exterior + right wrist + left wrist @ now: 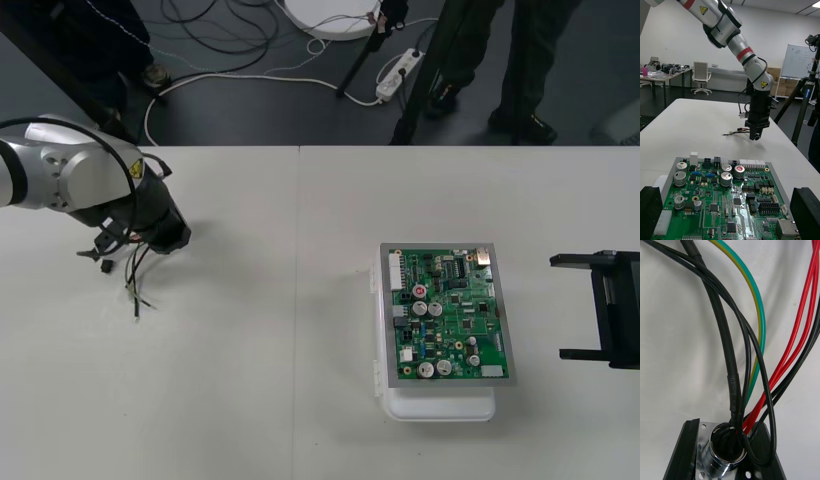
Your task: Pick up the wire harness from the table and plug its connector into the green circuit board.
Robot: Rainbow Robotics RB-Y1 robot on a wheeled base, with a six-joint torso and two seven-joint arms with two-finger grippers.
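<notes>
My left gripper (160,240) is at the table's left side, shut on the round metal socket (723,455) of the wire harness (135,272). Its black fingers (682,452) clamp the socket's flange from both sides. Black, red and green-yellow wires (752,333) run out from the socket and trail low over the table. From the right wrist view the left gripper (757,135) points down with the wires (735,132) sticking out sideways. The green circuit board (450,315) on its white base (440,405) lies right of centre. My right gripper (597,307) waits open beside the board's right edge.
In the right wrist view the board (726,202) lies close between the right gripper's spread fingers (649,210). Bare table stretches between the harness and the board. Cables, a power strip and tripod legs sit on the dark floor beyond the far edge.
</notes>
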